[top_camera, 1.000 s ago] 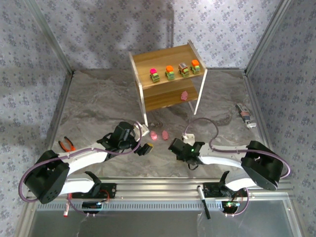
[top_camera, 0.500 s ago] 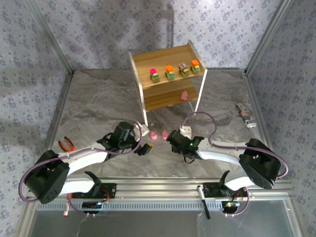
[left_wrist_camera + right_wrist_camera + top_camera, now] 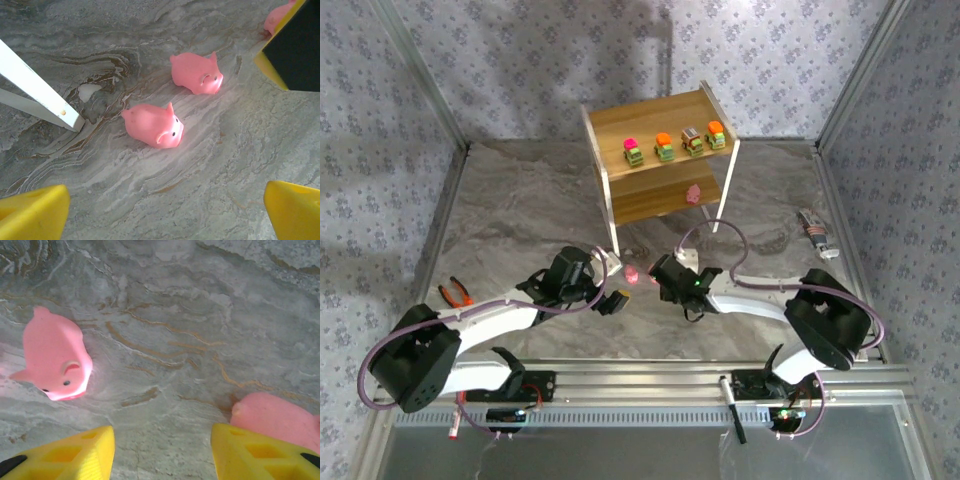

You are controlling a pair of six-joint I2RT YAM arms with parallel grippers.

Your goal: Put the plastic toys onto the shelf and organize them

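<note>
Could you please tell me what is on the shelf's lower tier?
One pink figure stands near the lower tier's right end. The top tier covers its back part, so that is unseen.

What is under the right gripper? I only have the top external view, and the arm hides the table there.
Observer: In the right wrist view the right gripper is open, with only bare table between its jaws.
Operator: Any toys close to it?
Observer: Two. A fully visible pig lies ahead of the jaws, and a half-hidden pig peeks out behind one fingertip, not gripped.
Operator: And the left gripper?
Observer: In its own wrist view the left gripper is open and empty, with the shelf's white leg off to one side.
</note>
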